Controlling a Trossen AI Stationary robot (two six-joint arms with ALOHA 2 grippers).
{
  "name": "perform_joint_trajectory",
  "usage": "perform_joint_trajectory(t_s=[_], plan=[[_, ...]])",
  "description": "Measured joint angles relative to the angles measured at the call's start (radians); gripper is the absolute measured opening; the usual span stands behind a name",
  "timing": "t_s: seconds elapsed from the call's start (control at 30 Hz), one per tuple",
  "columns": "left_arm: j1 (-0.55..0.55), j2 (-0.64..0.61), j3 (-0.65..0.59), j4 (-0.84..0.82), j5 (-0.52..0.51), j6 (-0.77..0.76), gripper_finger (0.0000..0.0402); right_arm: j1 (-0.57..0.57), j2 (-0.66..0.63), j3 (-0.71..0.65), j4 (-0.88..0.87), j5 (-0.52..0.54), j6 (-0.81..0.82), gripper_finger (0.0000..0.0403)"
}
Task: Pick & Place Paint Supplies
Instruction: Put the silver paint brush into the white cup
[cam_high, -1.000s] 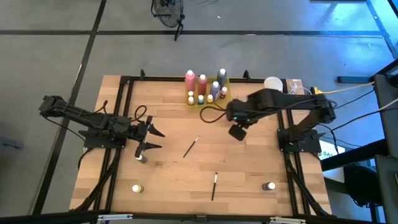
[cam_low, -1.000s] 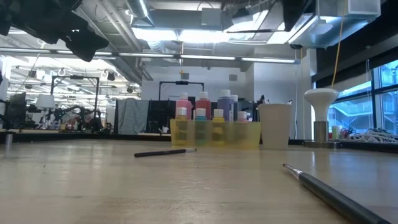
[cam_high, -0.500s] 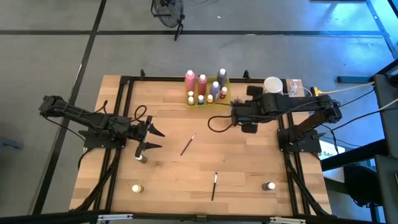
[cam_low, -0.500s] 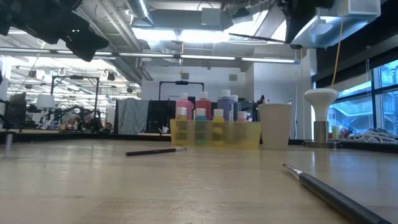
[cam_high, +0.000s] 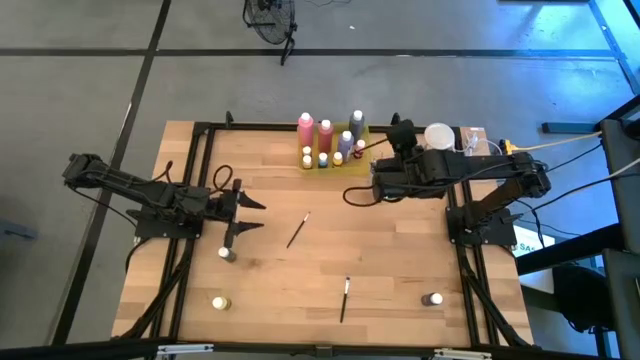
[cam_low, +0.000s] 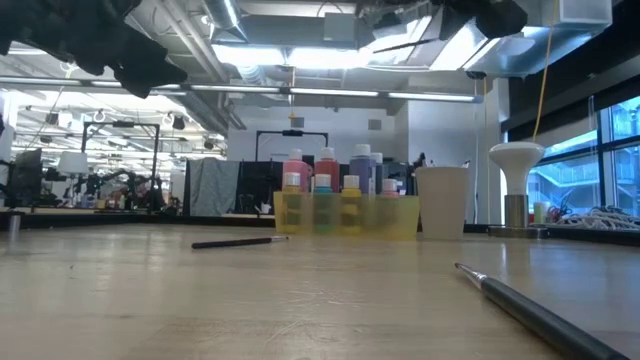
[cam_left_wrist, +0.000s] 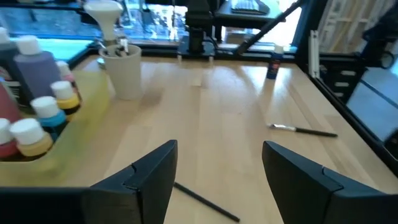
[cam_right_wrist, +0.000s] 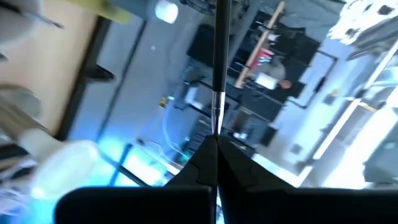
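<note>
Wooden table (cam_high: 400, 260), right gripper (cam_high: 378, 150) clamped on paintbrush (cam_right_wrist: 217, 74), left gripper (cam_high: 250, 216) open, empty

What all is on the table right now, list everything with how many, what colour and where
paint bottles: several; pink, purple, small pale-capped; in the tray at the far edge
tray: one, translucent yellow, far edge
cup: one, pale, beside the tray
loose paintbrushes: two, dark; one mid-table, one near the front edge
small bottles on the bare table: three; front left, front right, by the left pincer
held paintbrush: one, dark, in the right pincer
left pincer: open, left side
right pincer: shut on the brush, near the tray
</note>
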Motion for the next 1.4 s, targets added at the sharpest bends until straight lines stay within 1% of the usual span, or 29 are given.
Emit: perform_joint_trajectory(t_s=[0.07, 0.13, 0.23, 0.27, 0.33, 0.43, 0.63, 0.7, 0.8, 0.9, 1.0, 1.1, 1.2, 1.33, 1.4], plan=[[0.000, 0.000, 0.000, 0.013, -0.024, 0.001, 0.0232, 0.000, 0.000, -0.019, 0.000, 0.042, -0.041, 0.0000], [0.000, 0.000, 0.000, 0.032, -0.047, 0.011, 0.0232, 0.000, 0.000, -0.049, 0.000, 0.105, -0.085, 0.0000], [0.000, 0.000, 0.000, 0.054, -0.068, 0.026, 0.0231, 0.006, 0.000, -0.104, -0.001, 0.239, -0.139, 0.0000], [0.000, 0.000, 0.000, 0.062, -0.068, 0.026, 0.0230, 0.006, 0.000, -0.115, 0.000, 0.242, -0.152, 0.0000], [0.000, 0.009, 0.000, 0.084, -0.068, 0.017, 0.0231, 0.006, 0.000, -0.131, 0.000, 0.211, -0.163, 0.0000], [0.000, 0.033, -0.020, 0.142, -0.068, -0.016, 0.0232, 0.012, 0.000, -0.163, 0.000, 0.215, -0.194, 0.0000], [0.002, 0.108, -0.129, 0.407, -0.070, -0.063, 0.0230, 0.039, 0.000, -0.171, 0.000, 0.224, -0.260, 0.0000], [0.003, 0.128, -0.152, 0.482, -0.087, -0.064, 0.0231, 0.047, 0.000, -0.171, 0.000, 0.224, -0.266, 0.0000], [0.003, 0.145, -0.155, 0.524, -0.124, -0.085, 0.0232, 0.059, -0.005, -0.171, -0.001, 0.221, -0.265, 0.0000], [0.003, 0.162, -0.155, 0.566, -0.156, -0.129, 0.0232, 0.079, -0.005, -0.172, 0.000, 0.162, -0.250, 0.0000], [0.002, 0.182, -0.155, 0.588, -0.170, -0.169, 0.0230, 0.085, -0.007, -0.192, 0.000, 0.153, -0.275, 0.0000], [0.002, 0.212, -0.155, 0.614, -0.173, -0.195, 0.0232, 0.066, -0.035, -0.235, 0.000, 0.149, -0.277, 0.0000], [0.002, 0.257, -0.155, 0.637, -0.177, -0.220, 0.0232, 0.052, -0.083, -0.308, 0.000, 0.132, -0.281, 0.0000], [0.002, 0.327, -0.155, 0.694, -0.213, -0.236, 0.0230, 0.042, -0.153, -0.412, -0.002, 0.122, -0.308, 0.0000], [0.002, 0.356, -0.156, 0.721, -0.238, -0.230, 0.0230, 0.042, -0.166, -0.459, -0.002, 0.123, -0.316, 0.0000]])
